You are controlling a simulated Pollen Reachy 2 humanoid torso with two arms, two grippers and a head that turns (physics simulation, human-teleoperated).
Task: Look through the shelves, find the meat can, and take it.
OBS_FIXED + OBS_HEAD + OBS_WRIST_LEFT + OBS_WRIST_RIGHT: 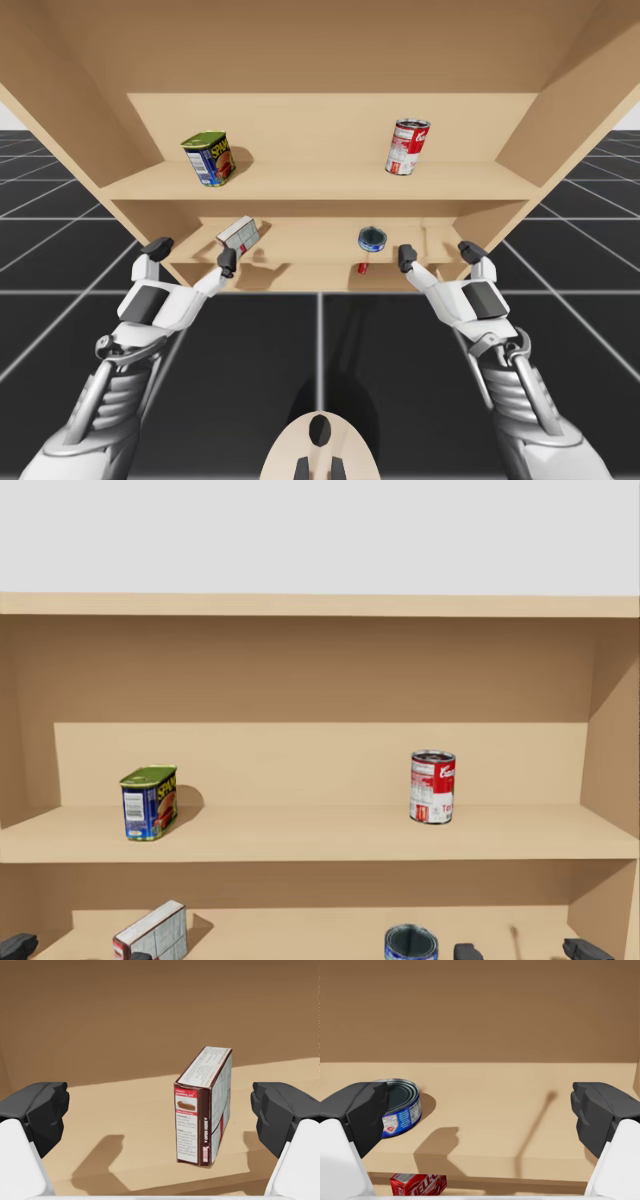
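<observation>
The meat can [208, 158] is a blue, rounded-rectangular tin with a green top, standing at the left of the upper shelf [320, 183]; in the head view the meat can [149, 803] is upright. My left gripper [192, 255] is open at the lower shelf's front edge, well below the can. Ahead of my left gripper [160, 1115] stands a brown and white box [205, 1107]. My right gripper [438, 254] is open too, at the lower shelf's right side. A flat blue can [402, 1105] sits ahead of my right gripper [480, 1115], by one finger.
A red and white round can [407, 147] stands on the upper shelf's right part. The lower shelf [300, 243] holds the brown and white box [238, 233] and the flat blue can [372, 238]. A small red box [418, 1184] lies below its front edge. Wooden side walls close in both shelves.
</observation>
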